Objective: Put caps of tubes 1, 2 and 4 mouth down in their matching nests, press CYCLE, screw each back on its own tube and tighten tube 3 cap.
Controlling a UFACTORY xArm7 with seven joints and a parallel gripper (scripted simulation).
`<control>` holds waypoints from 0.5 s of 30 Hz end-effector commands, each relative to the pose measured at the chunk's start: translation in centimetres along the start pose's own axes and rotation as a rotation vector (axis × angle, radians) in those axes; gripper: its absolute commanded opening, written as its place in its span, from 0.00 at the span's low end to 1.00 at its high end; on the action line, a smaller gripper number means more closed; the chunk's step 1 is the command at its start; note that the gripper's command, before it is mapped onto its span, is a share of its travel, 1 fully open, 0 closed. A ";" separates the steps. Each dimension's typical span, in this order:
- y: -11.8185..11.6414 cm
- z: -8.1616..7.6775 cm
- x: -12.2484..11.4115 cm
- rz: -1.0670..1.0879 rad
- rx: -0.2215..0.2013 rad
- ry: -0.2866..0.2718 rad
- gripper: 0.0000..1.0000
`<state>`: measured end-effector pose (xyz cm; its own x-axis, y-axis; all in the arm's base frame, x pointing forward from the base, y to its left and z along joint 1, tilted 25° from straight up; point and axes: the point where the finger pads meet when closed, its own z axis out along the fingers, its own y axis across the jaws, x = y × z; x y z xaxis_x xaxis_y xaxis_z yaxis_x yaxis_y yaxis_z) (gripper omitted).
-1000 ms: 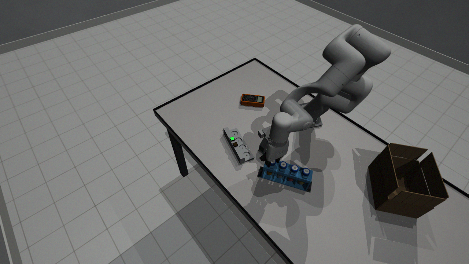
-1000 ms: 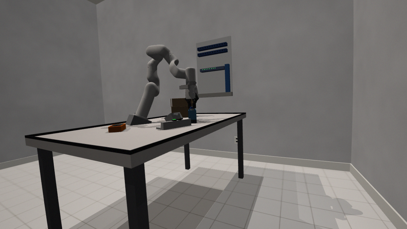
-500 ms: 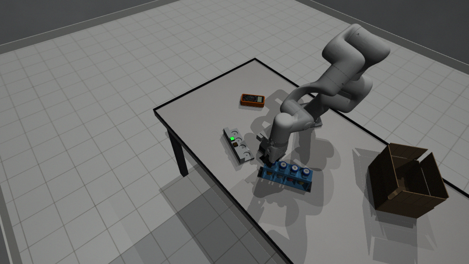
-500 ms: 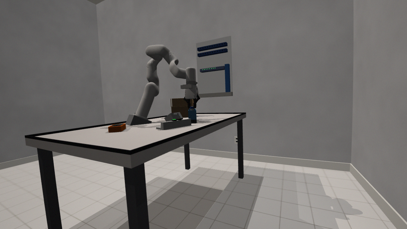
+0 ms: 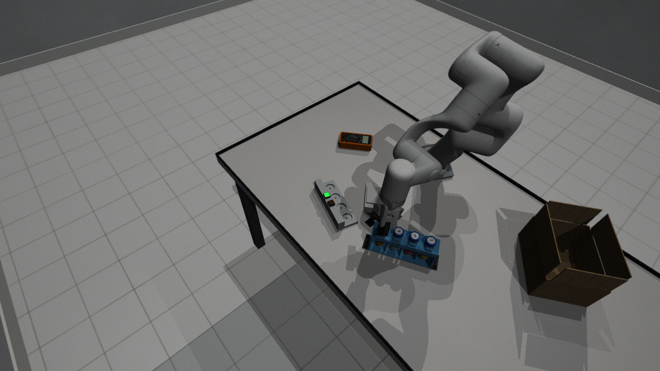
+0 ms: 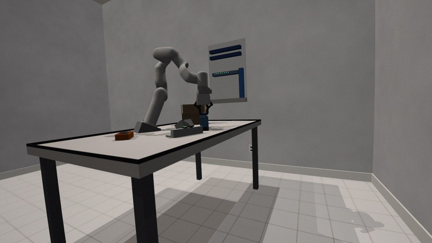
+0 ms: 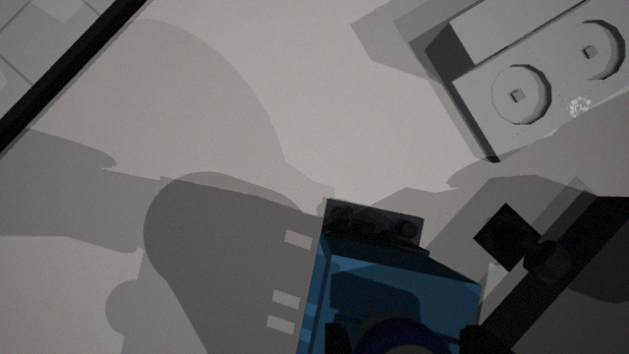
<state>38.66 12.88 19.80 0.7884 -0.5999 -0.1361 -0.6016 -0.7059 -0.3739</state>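
A black-edged grey table [image 5: 295, 129] carries an orange meter [image 5: 355, 140], a grey cap tray [image 5: 334, 203] with its green lamp lit, a blue tube station [image 5: 402, 251], the arm's base and an open cardboard box [image 5: 574, 253].

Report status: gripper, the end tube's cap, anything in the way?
Gripper open, straddling the dark blue round cap on the blue rack's end tube. Green lamp lit on grey cap tray. Nothing seen in the way.
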 end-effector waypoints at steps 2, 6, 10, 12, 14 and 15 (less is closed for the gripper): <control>-0.1 -0.2 0.1 -0.277 0.021 -0.023 0.46; -0.1 -0.2 0.1 -0.495 0.024 -0.020 0.46; -0.1 -0.2 0.1 -0.597 0.026 -0.021 0.46; -0.1 -0.2 0.1 -0.597 0.026 -0.021 0.46; -0.1 -0.2 0.1 -0.597 0.026 -0.021 0.46; -0.1 -0.2 0.1 -0.597 0.026 -0.021 0.46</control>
<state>38.66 12.86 19.80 0.9900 -0.1167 0.0798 -0.0745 -0.9105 -0.4067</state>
